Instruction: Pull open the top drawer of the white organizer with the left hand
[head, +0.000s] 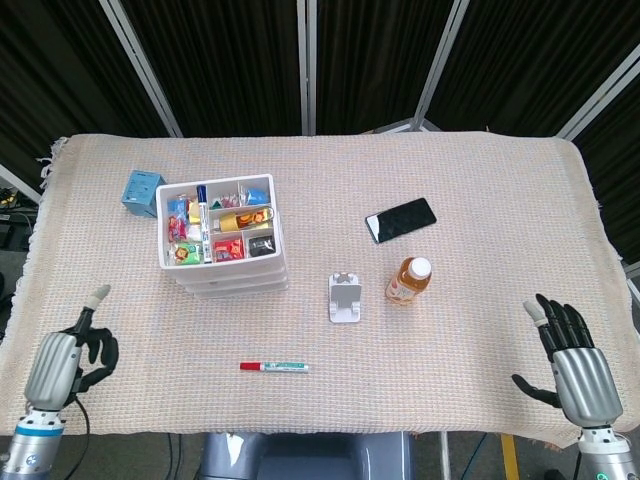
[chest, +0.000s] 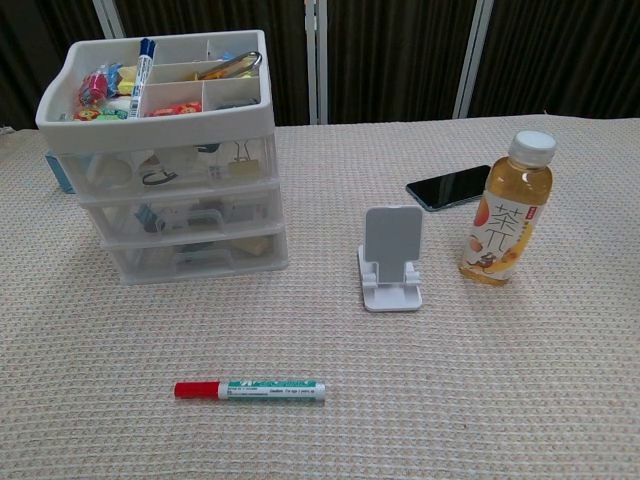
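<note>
The white organizer (head: 226, 268) (chest: 255, 120) stands at the table's left, an open tray of small items on top and three clear drawers below. Its top drawer (chest: 165, 162) sits flush with the two under it. My left hand (head: 68, 352) hovers at the near left edge, well short of the organizer, holding nothing; one finger points forward and the rest curl inward. My right hand (head: 576, 362) is at the near right edge, fingers spread and empty. Neither hand shows in the chest view.
A red-capped marker (head: 273, 367) (chest: 249, 389) lies in front of the organizer. To its right are a white phone stand (head: 345, 298) (chest: 390, 258), a tea bottle (head: 408, 280) (chest: 507, 208) and a black phone (head: 400, 219) (chest: 450, 187). A blue box (head: 142, 192) sits behind the organizer.
</note>
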